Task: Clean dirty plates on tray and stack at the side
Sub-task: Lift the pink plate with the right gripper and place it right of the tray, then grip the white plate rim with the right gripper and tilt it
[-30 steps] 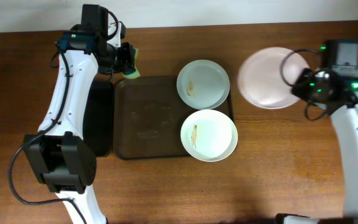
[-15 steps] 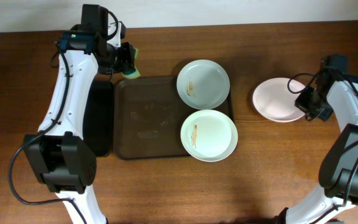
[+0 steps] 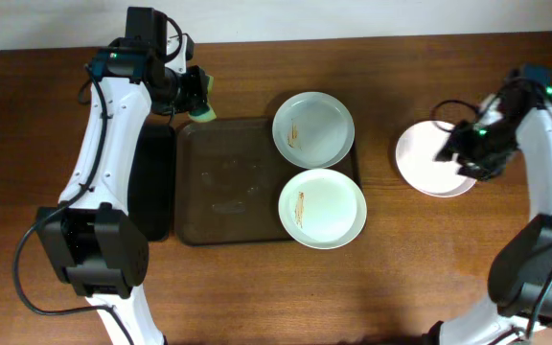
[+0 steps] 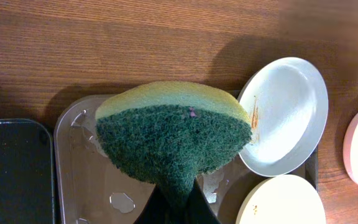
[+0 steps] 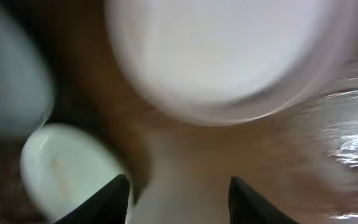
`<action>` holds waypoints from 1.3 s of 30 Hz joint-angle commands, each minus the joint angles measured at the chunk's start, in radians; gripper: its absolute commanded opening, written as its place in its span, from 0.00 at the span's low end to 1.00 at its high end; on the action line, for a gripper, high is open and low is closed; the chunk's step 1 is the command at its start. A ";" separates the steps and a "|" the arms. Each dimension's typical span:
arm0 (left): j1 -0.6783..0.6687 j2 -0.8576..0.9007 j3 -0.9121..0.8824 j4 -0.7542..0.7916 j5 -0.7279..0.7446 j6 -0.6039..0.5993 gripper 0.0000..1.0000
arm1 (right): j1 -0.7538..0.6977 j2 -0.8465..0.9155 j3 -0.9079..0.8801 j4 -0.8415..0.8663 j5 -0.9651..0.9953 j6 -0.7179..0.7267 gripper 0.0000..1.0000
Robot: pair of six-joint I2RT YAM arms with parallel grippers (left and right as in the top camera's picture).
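The dark brown tray holds two white plates along its right side, a far plate and a near plate, each with a brown smear. A third plate lies on the table to the right. My right gripper hovers over its right part, open and empty. The right wrist view is blurred: the gripper stands apart from that plate. My left gripper, at the tray's far left corner, is shut on a green and yellow sponge, the gripper pinching its lower end.
A narrow black tray lies against the brown tray's left side. Water drops sit on the brown tray's floor. Bare wooden table stretches in front of the right plate.
The right arm carried the third plate down and set it on the table at the right, then opened and let it go. The left arm and sponge have not moved.
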 commanded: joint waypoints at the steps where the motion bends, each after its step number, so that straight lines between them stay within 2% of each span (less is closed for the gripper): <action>1: -0.012 0.022 -0.014 -0.011 0.011 -0.009 0.01 | 0.130 -0.018 -0.043 -0.005 -0.065 -0.082 0.51; 4: -0.021 0.024 -0.014 -0.013 0.011 -0.010 0.00 | 0.246 -0.017 -0.154 0.075 0.000 -0.078 0.49; 9: -0.029 0.024 -0.014 -0.014 -0.013 -0.010 0.01 | 0.388 -0.017 -0.343 0.200 0.010 -0.051 0.37; 15: -0.029 0.024 -0.014 -0.014 -0.016 -0.009 0.01 | 0.457 -0.017 -0.426 0.232 0.112 0.006 0.33; 17: -0.029 0.024 -0.014 -0.014 -0.016 -0.009 0.00 | 0.467 -0.017 -0.435 0.246 0.119 0.013 0.28; 19: -0.029 0.024 -0.014 -0.014 -0.016 -0.009 0.00 | 0.472 -0.017 -0.435 0.256 0.119 0.028 0.16; 22: -0.029 0.024 -0.014 -0.014 -0.016 -0.009 0.01 | 0.472 -0.018 -0.435 0.254 0.111 0.027 0.04; 26: -0.029 0.024 -0.014 -0.014 -0.016 -0.009 0.00 | 0.508 -0.031 -0.429 0.236 0.081 0.028 0.04; 30: -0.029 0.024 -0.014 -0.014 -0.016 -0.009 0.01 | 0.641 -0.065 -0.350 0.251 0.079 0.092 0.04; 34: -0.028 0.024 -0.014 -0.064 -0.030 0.024 0.01 | 0.782 -0.064 -0.308 0.425 0.146 0.245 0.04; 39: -0.028 0.024 -0.014 -0.137 -0.081 0.024 0.01 | 0.940 -0.025 -0.308 0.661 0.414 0.443 0.04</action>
